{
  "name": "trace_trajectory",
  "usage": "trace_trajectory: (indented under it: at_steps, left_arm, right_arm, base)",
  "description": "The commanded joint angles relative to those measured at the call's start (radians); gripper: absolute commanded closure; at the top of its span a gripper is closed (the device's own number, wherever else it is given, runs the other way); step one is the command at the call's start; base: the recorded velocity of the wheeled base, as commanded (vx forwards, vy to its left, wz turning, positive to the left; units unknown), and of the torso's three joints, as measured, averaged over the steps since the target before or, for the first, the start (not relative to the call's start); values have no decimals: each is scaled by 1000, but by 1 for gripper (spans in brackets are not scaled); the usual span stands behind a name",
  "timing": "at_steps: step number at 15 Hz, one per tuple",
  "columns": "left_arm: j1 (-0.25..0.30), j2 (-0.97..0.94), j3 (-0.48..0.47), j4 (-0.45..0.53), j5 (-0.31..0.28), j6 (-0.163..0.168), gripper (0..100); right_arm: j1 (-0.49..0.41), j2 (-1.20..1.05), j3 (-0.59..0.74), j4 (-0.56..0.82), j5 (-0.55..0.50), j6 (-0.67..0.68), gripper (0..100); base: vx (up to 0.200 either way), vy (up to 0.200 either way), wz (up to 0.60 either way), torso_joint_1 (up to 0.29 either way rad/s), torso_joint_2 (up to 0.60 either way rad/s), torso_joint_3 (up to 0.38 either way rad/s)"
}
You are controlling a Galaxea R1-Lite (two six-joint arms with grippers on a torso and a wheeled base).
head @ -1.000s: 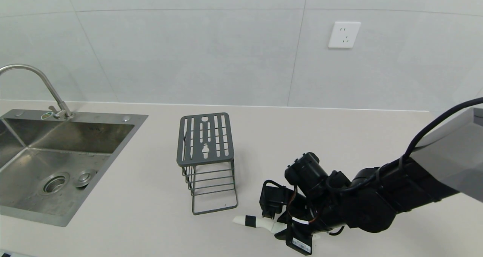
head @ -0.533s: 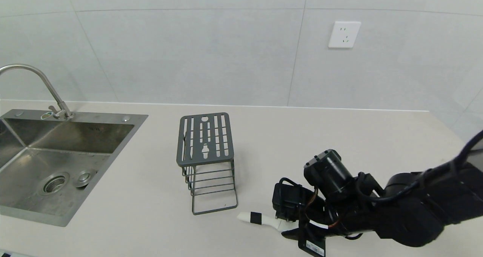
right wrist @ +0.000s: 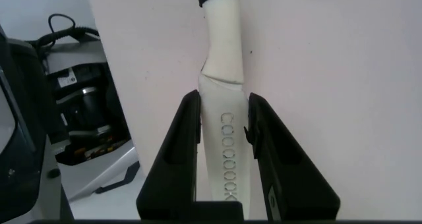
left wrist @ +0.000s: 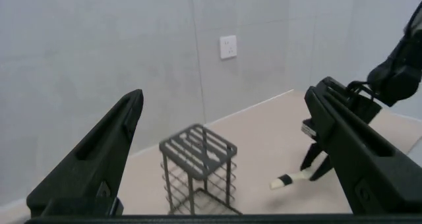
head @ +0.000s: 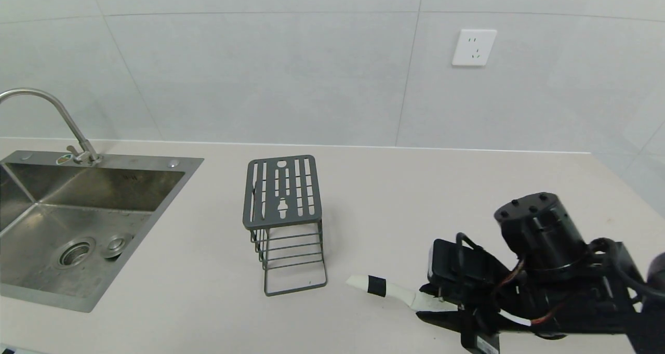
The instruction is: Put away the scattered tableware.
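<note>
A white utensil (head: 387, 290) with a black band near its free end sticks out leftward from my right gripper (head: 441, 310), low over the counter at the front right. In the right wrist view the fingers (right wrist: 188, 138) press on both sides of the utensil (right wrist: 223, 85), so the gripper (right wrist: 224, 128) is shut on it. A dark grey wire rack (head: 283, 221) stands upright mid-counter, a little left of the utensil's tip. My left gripper (left wrist: 224, 95) hangs open in the air with nothing between its fingers, looking across at the rack (left wrist: 198, 165) and the held utensil (left wrist: 288, 180).
A steel sink (head: 31, 286) with a curved faucet (head: 62, 117) occupies the counter's left end. A tiled wall with a white socket (head: 473, 47) runs behind. Bare counter (head: 441, 198) lies right of and behind the rack.
My right arm has carried the utensil to the right, away from the rack, and its wrist has turned. The rack has stayed put.
</note>
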Motion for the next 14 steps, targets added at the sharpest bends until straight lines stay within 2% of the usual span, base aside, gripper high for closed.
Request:
trace_trajectory:
  at_steps: [1, 3, 4, 5, 8, 9, 11, 14]
  left_arm:
    - [-89, 298, -114, -129, -58, 65, 0]
    - [-180, 373, -139, -198, -58, 69, 0]
    - [-201, 402, -146, -228, -58, 68, 0]
    - [-213, 431, -149, -244, -66, 68, 0]
    - [-329, 525, -151, -250, -78, 63, 0]
    - [-344, 542, -152, -251, -84, 66, 0]
    - [-393, 669, -169, -351, -130, 71, 0]
    - [-436, 796, -172, -523, -135, 63, 0]
  right_arm:
    - [-18, -134, 51, -40, 31, 1, 100]
    - [-27, -173, 54, -67, 57, 1, 100]
    - [-28, -193, 56, -74, 60, 1, 100]
    - [-30, -213, 57, -75, 60, 3, 100]
    - [-31, -251, 34, -87, 100, 7, 100]
    - [-45, -251, 19, -123, 120, 9, 100]
    - [-94, -246, 22, -230, 188, 10, 100]
    - [-153, -242, 18, -305, 254, 16, 100]
  base:
    - [0, 0, 0, 0, 0, 0]
    - [0, 0, 0, 0, 0, 0]
    - [0, 0, 0, 0, 0, 0]
    - [0, 0, 0, 0, 0, 0]
    - [0, 0, 0, 0, 0, 0]
    - [0, 0, 0, 0, 0, 0]
    - [0, 0, 0, 0, 0, 0]
    - [0, 0, 0, 0, 0, 0]
